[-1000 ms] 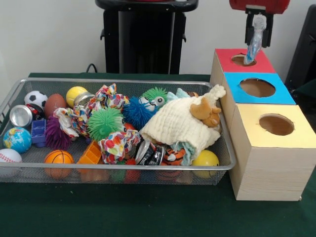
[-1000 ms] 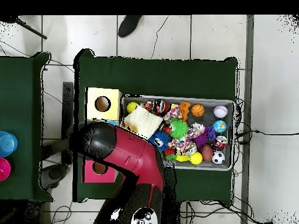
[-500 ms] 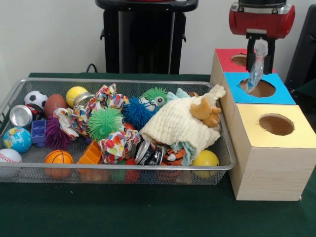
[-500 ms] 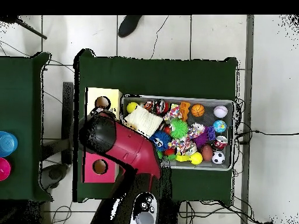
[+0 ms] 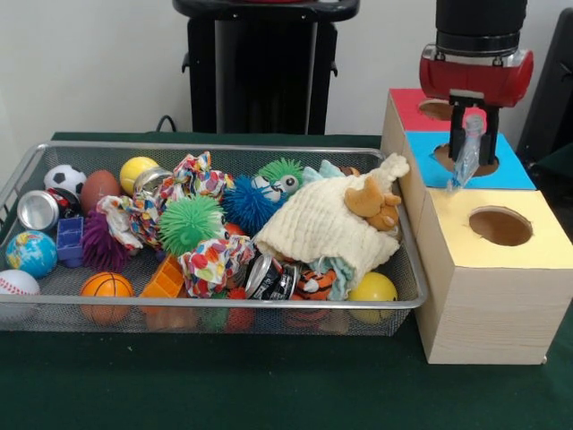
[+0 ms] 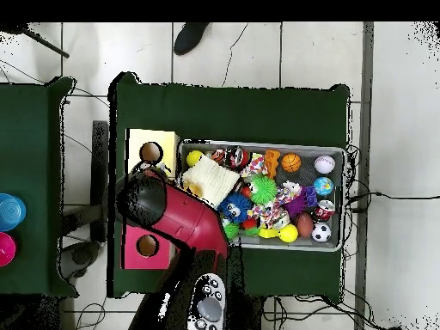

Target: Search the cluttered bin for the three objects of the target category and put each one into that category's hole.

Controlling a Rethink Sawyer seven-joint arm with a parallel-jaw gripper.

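- Above the box's blue section (image 5: 511,172), the gripper (image 5: 469,134) hangs with its two dark fingers closed on a pale, crinkled clear item (image 5: 465,154), perhaps plastic wrap or a soft pouch; what it is cannot be told.
- That item dangles at a slant from the fingers, its lower tip level with the near rim of the blue hole (image 5: 464,158), so it looks lined up for a drop there rather than into the red hole (image 5: 436,109) behind or the yellow hole (image 5: 500,226) in front.
- Holding it by the top end lets the limp body hang narrow, which should help it pass the round opening.
- Left of the box, the wire bin (image 5: 38,158) is crowded: a cream cloth (image 5: 319,224) with a small tan plush (image 5: 373,202) on it lies against the bin's box-side end, with spiky balls, sports balls and cans spread across the rest.
- From overhead, the red arm (image 6: 176,216) covers the blue section, so the gripper cannot be checked from that view.
- Judged from this, one object is close to delivery; any others must be found in the bin.
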